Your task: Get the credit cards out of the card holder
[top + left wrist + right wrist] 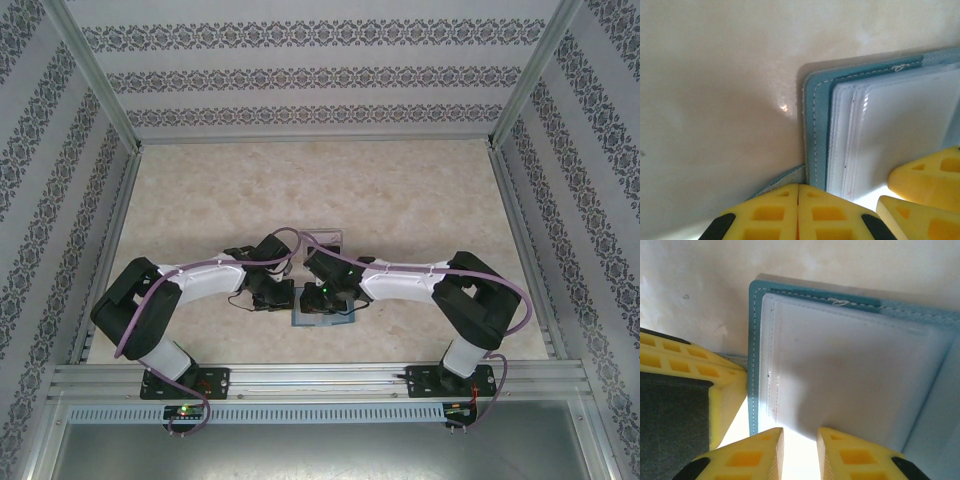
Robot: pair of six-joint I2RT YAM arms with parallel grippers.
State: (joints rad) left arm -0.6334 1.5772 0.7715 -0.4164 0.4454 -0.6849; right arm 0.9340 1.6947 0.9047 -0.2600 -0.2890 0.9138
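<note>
Up close, the left tool (798, 215) and right tool (800, 452) meet at the open card holder (850, 360).
Low in the left wrist frame, the left tool is clenched, fingers touching, at the holder's edge; low in the right wrist frame, the right tool is slightly released over the pale inner page; beyond, the holder lies flat on the desk (715, 75), lower centre in the top view.

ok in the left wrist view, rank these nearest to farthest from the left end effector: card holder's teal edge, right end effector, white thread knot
From the left end effector:
1. card holder's teal edge, right at its tips, just to the right.
2. right end effector, in the lower right of the view.
3. white thread knot, upper right, on the holder's far edge.
</note>
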